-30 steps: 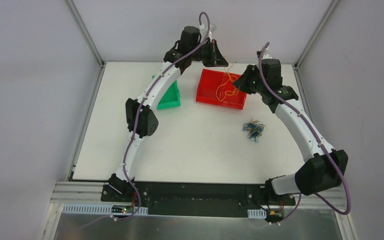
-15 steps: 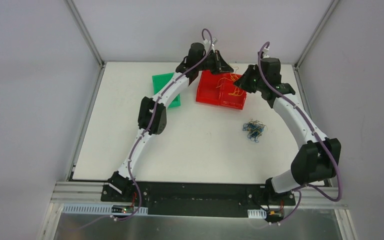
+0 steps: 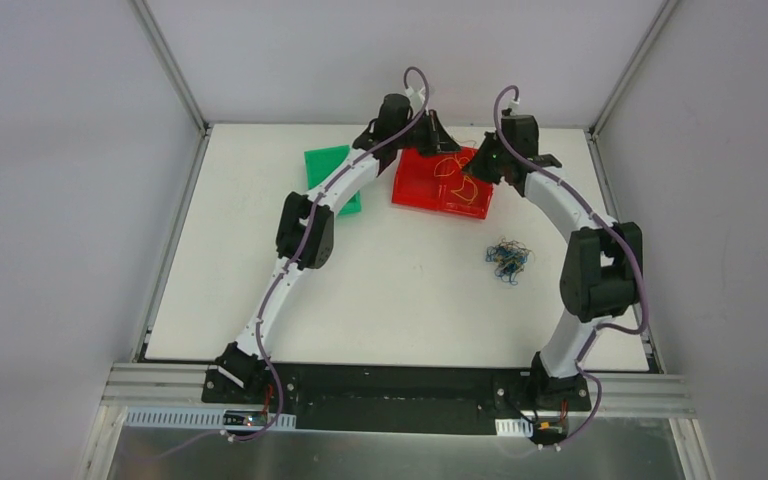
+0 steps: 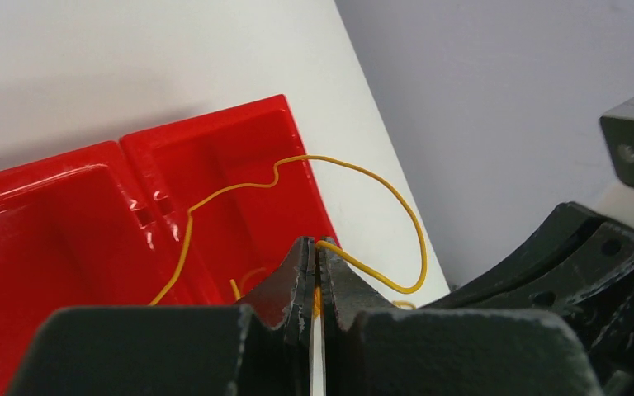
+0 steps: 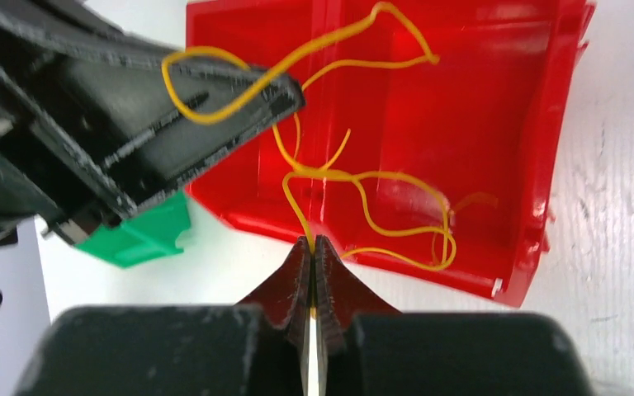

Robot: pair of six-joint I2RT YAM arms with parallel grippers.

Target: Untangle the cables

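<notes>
Green bin [image 3: 332, 180] at left, nothing on it. Left jaws clenched on yellow cable [image 5: 363, 177] over red bin [image 3: 415, 190]. The cable loops down into the bin, strung left-right between arms. Right jaws clenched on the same yellow bunch. Blue-dark tangle [image 3: 507, 260] sits loose on surface [image 3: 380, 280], right arm nearer.

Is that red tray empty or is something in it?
Not empty: thin yellow wire loops lie in the red tray, strands running up to the left pincer and right pincer, both shut on them.
</notes>
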